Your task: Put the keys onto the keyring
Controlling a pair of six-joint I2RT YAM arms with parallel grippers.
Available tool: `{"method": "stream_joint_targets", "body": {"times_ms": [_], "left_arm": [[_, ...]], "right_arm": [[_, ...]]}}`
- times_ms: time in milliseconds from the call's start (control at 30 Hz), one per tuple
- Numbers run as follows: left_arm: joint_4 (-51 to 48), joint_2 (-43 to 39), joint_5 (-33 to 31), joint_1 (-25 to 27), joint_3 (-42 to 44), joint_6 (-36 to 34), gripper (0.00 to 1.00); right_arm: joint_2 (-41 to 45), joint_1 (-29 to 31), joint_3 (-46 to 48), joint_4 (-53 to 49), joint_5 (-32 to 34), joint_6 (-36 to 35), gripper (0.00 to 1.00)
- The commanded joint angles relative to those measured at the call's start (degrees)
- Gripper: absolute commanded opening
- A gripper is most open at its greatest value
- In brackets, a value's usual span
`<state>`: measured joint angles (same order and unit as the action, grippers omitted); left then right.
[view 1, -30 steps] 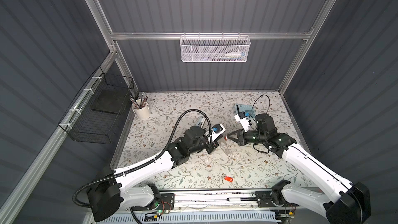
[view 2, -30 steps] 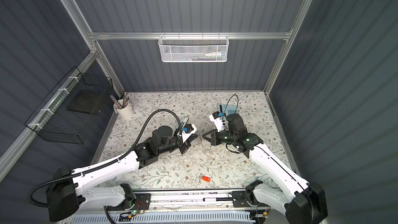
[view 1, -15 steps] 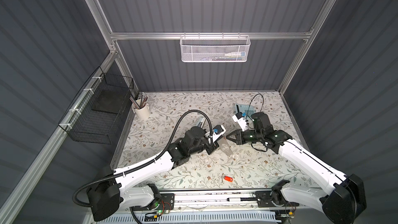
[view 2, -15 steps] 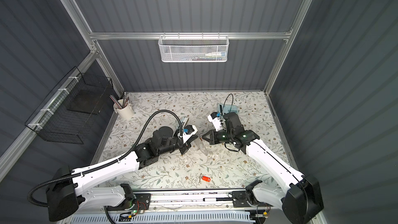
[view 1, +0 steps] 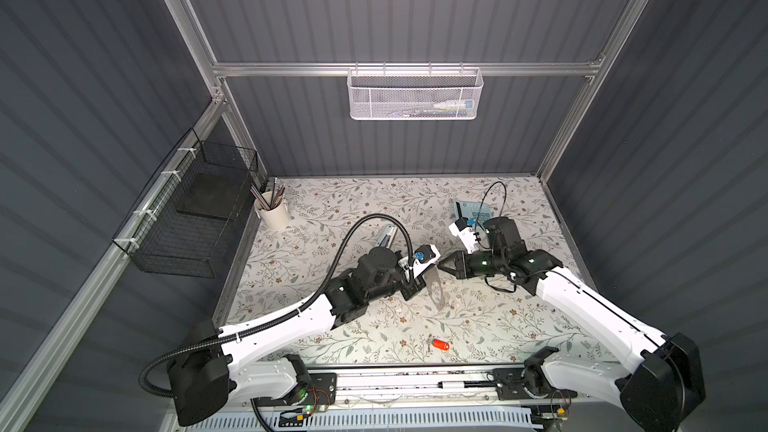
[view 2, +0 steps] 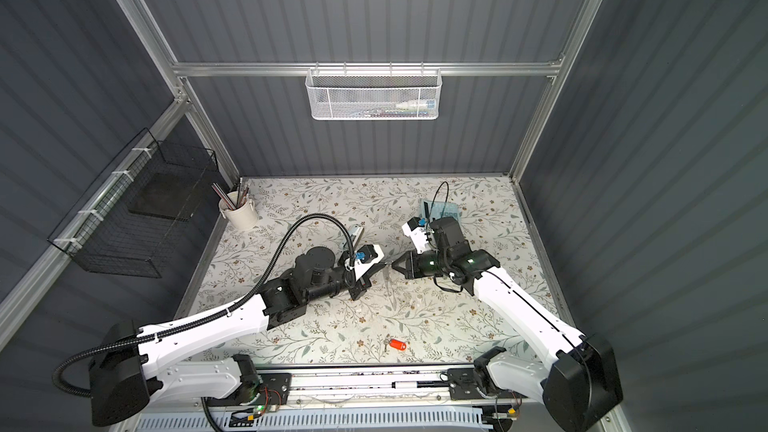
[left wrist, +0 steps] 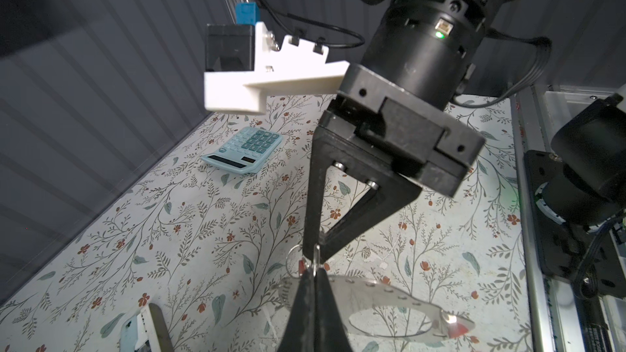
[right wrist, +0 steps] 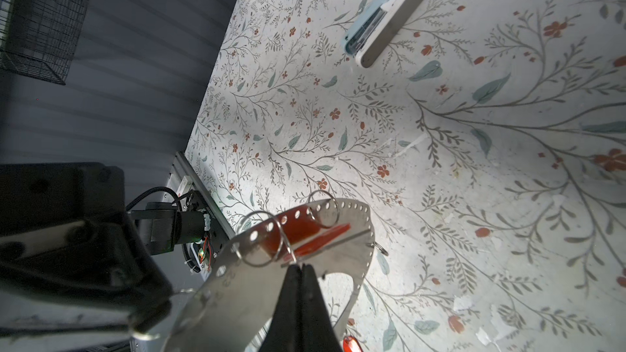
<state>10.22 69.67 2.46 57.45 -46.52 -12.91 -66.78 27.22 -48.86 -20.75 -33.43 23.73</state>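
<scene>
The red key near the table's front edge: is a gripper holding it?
No, the red key lies loose on the table, and nothing touches it.

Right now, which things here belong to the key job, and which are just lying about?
Job in hand:
- keyring, held by the shut left claw
- red key at the keyring, its loop apparently pinched by the shut right claw
- loose red key on the table

Just lying about:
- stapler
- calculator
- white cup
- white wire basket
- black wire basket
</scene>
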Motion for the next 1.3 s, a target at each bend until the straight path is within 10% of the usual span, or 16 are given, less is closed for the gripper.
{"method": "stream_joint_targets", "body": {"times_ms": [0,500,1267], "left_arm": [[3.5,-0.1,-1.4,0.3,0.4,1.6,0.0],[6.4,-1.1,-4.3,-0.1,2.5,5.3,0.0],[4.8,3.2,-3.2,-0.1,-1.0,5.8,0.0]], "right_arm": [[1.3,-0.9,3.9,2.2,1.9,1.4,0.0],[-0.2,-2.9,18.9,9.7,7.0,4.3,0.0],[-7.4,-7.5,18.0,9.3,13.3,6.1,0.0]]}}
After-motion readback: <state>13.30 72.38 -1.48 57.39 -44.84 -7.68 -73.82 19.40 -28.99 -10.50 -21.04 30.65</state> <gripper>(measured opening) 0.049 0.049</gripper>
